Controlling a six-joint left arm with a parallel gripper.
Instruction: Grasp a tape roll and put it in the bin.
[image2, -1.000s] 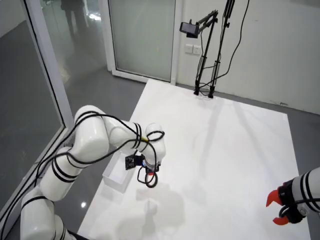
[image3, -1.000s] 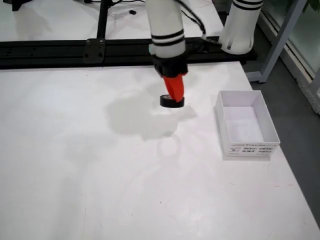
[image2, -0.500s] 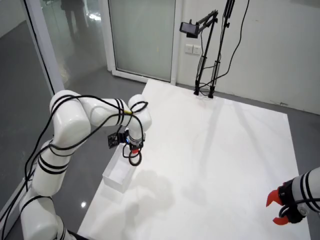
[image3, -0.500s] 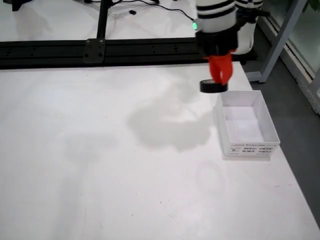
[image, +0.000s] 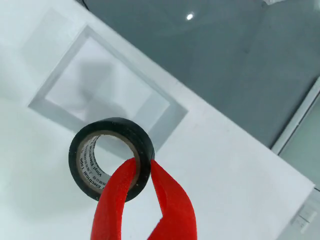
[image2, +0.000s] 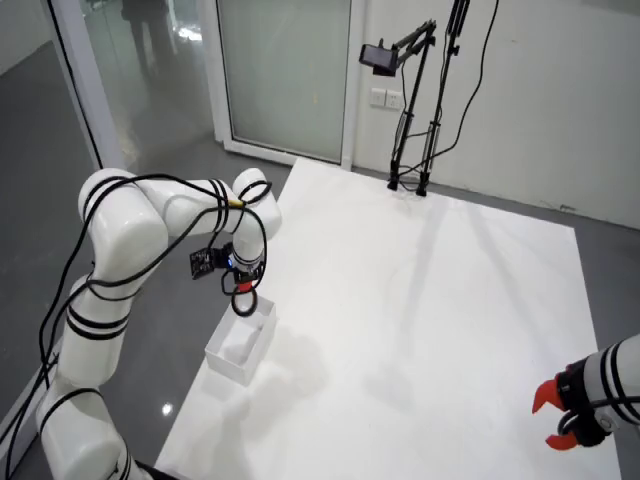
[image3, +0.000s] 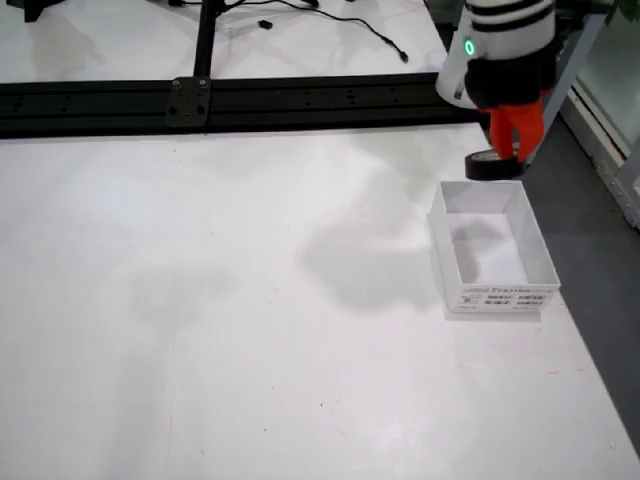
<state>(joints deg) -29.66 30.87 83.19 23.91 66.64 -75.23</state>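
In the view that rides on the gripper, my red gripper (image: 143, 167) is shut on the wall of a black tape roll (image: 129, 132), one finger inside the ring and one outside. The open white bin (image: 167, 107) lies below, beyond the roll. In the high corner view, the gripper (image2: 241, 290) holds the tape roll (image2: 243, 304) in the air just over the far end of the bin (image2: 226, 366). In the view across the table, the gripper (image3: 510, 150) and tape roll (image3: 492, 167) hang over the bin's (image3: 543, 258) back rim.
The bin stands close to the white table's edge, with dark floor beyond. A black rail (image3: 200, 100) runs along the table's far side. A camera stand (image2: 410, 110) rises at one end. A second arm's red gripper (image2: 558, 420) rests still at the corner.
The arm has carried the tape roll from above the table's middle sideways to the bin, where it now hangs over the rim. The second arm has not moved.
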